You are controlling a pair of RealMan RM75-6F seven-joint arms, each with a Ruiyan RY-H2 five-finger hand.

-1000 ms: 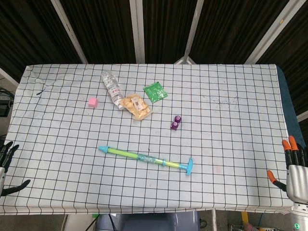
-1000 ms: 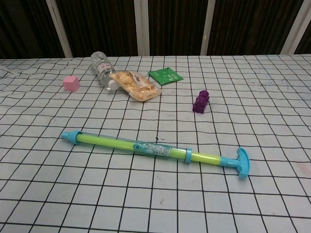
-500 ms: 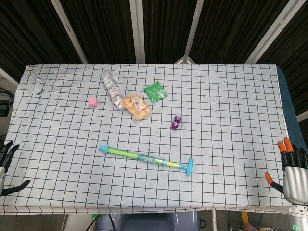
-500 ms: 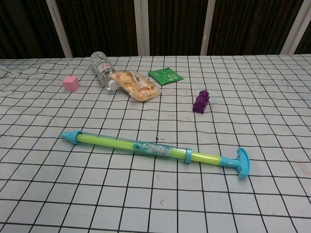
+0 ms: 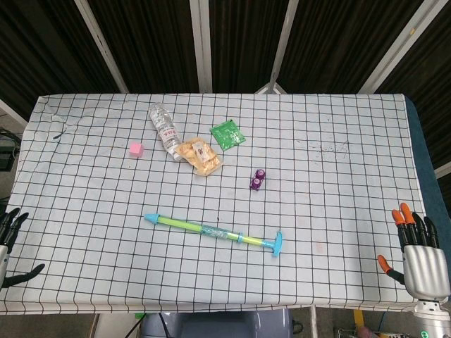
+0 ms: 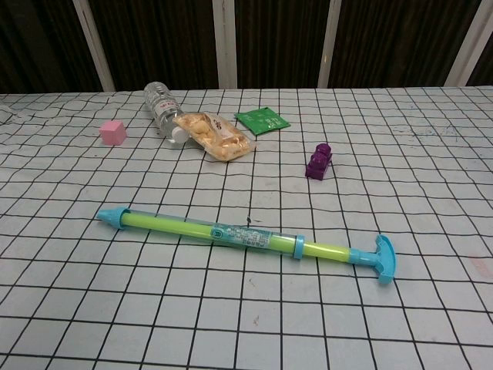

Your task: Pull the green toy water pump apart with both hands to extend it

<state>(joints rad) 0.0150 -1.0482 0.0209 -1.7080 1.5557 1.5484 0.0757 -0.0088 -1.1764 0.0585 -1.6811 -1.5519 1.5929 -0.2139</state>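
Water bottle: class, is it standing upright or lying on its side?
Lying on its side. The bottle rests lengthwise on the table, its lower end against the snack bag.

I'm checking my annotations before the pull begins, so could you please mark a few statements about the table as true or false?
1. The green toy water pump lies flat on the table, untouched. True.
2. The right hand grips the pump's T-handle. False: it hovers at the table's edge, holding nothing.
3. The snack bag touches the water bottle. True.
4. The purple toy lies left of the pink cube. False: it lies to the right.
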